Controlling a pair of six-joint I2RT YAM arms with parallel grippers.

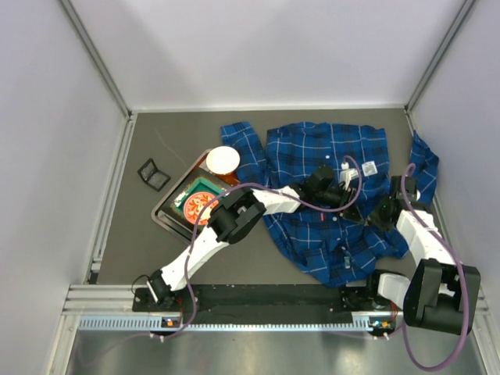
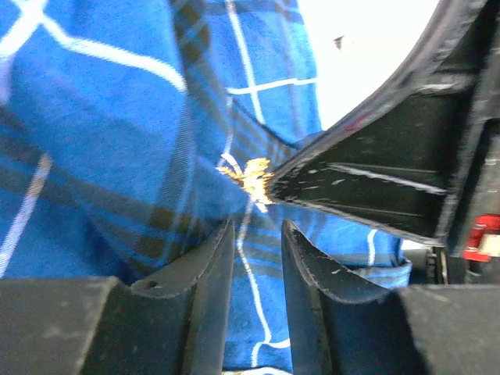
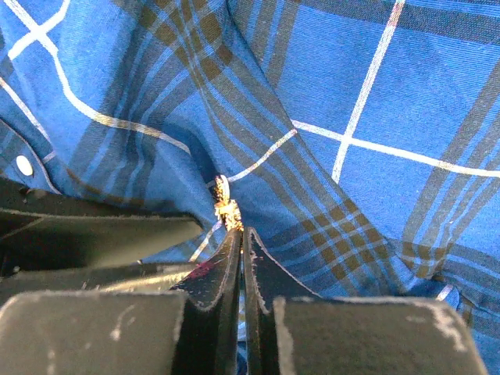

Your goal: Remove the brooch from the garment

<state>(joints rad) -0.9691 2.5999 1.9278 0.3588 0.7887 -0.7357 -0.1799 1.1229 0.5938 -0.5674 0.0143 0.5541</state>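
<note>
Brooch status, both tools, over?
Right tool shut on brooch edge. Left tool beside it, shirt cloth in its narrow gap, grip unclear. Brooch not yet off shirt. Nothing blocking.

garment [image 1: 328,152]: blue/navy plaid, thin wht lines | brooch [image 2: 251,178]: pale gold

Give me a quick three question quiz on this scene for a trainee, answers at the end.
1. True or false: the brooch lies well clear of the garment.
2. Which hand's fingertips meet the brooch? A left, B right, C neither.
3. Fill in: in the top view, the tray lies to the ___ of the garment.
Key: 1 false; 2 B, the right hand; 3 left.
</note>
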